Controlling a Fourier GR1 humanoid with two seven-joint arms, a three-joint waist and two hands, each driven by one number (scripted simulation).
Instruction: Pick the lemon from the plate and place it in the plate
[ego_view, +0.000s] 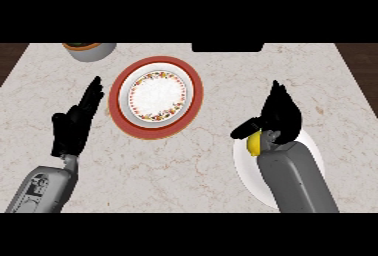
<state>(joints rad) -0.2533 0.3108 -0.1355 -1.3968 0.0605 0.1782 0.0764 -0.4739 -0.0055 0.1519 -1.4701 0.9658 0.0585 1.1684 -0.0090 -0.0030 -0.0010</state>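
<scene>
Right hand (277, 117) is open over the lemon (255, 143) above the white plate (244, 165); left hand (74, 125) rests open.

Left hand (74, 122): open, fingers straight, resting at the view's left.
Right hand (275, 120): open over the lemon (255, 143), fingers extended forward, thumb out to the left.
Right forearm (295, 177): rises from the lower edge.

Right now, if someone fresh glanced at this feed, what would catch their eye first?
Probably the red-rimmed floral plate at upper centre of the marble counter, with nothing on it. Next, the right hand open over the yellow lemon on the plain white plate at lower right. The left hand rests open at the left, beside the floral plate.
</scene>
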